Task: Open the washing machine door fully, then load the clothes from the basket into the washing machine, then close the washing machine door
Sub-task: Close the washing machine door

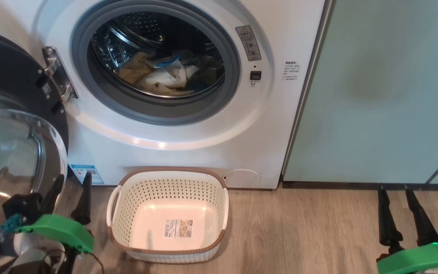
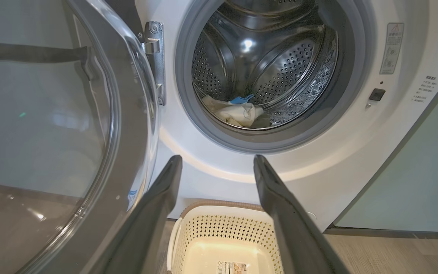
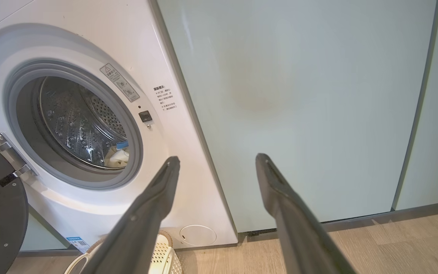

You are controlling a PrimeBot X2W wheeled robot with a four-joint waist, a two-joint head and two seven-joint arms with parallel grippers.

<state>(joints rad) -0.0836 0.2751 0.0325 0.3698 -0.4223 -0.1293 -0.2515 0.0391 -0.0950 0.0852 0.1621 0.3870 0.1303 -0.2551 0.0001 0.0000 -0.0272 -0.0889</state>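
Observation:
The white washing machine [image 1: 242, 125] stands with its round door [image 1: 10, 125] swung wide open to the left on its metal hinge [image 1: 57, 74]. Pale yellow clothes [image 1: 162, 74] with a bit of blue trim lie in the steel drum, also seen as clothes [image 2: 238, 112] in the left wrist view. The cream basket [image 1: 169, 182] sits on the floor in front of the machine with nothing in it but its label. My left gripper [image 1: 72, 190] is open beside the door's glass bowl, left of the basket. My right gripper [image 1: 395, 192] is open at the lower right, before the cabinet.
Pale teal cabinets [image 1: 386, 87] stand right of the machine. Wooden floor [image 1: 302, 228] runs between basket and right gripper. The open door's glass bowl [image 2: 44, 144] bulges out close to my left arm.

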